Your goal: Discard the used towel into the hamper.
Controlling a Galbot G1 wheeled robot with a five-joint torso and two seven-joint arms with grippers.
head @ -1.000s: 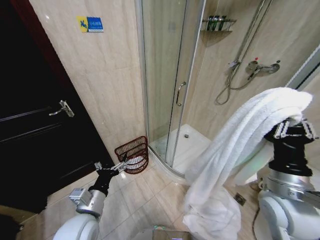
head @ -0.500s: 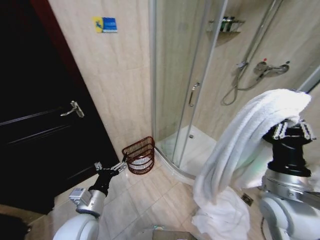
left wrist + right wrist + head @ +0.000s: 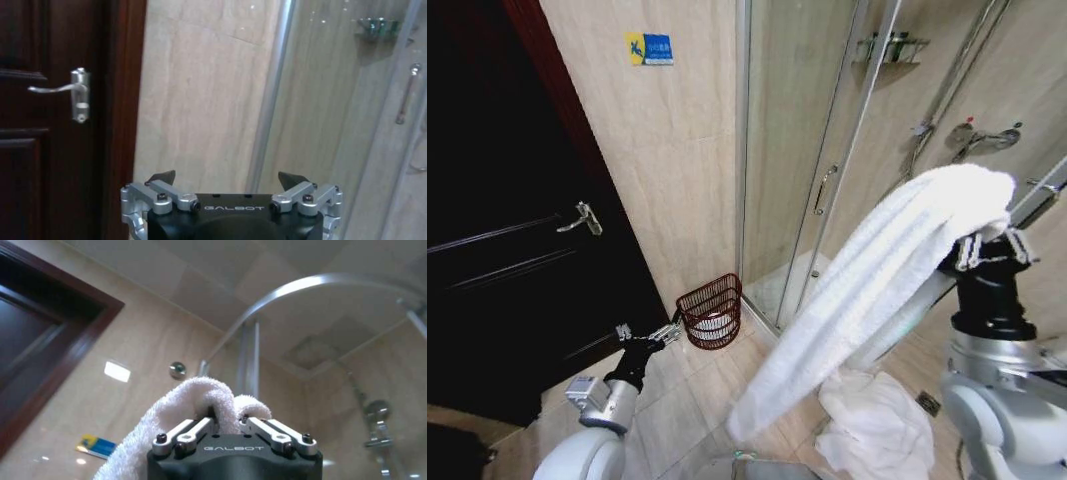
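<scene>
Raised high at the right of the head view, the right gripper [image 3: 989, 245] points upward with its fingers pinched tight on a fold of the big white towel [image 3: 867, 295], apparently so that the long cloth hangs off the floor, its tail slanting down toward lower centre. Smaller, at lower centre-left, the reddish hamper [image 3: 711, 311] stands on the floor against the wall by the shower door, while the left gripper [image 3: 649, 335] waits just beside it at lower left, fingers spread and holding nothing.

White towel [image 3: 877, 270] draped high, reddish-brown hamper [image 3: 711, 310] floor-standing, apart
</scene>
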